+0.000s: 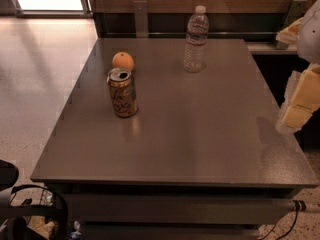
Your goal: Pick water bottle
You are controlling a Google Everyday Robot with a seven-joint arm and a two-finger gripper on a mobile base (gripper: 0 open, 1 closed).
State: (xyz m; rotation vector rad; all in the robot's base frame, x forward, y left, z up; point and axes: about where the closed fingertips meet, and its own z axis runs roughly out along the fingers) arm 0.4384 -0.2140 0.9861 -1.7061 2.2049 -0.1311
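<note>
Camera view: water bottle [195, 39] stands upright nr far edge of tabletop [200, 134], right of centre, untouched; gripper [299, 101] hangs off right edge, well apart, grip state can't be told, so approach, grasp & lift all remain.

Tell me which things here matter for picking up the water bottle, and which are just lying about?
For the job: slim clear ribbed plastic water bottle with white cap, upright on the grey table; gripper, at the view's right edge, away from the bottle.
Just lying about: gold-brown drink can; round orange fruit behind it.
</note>
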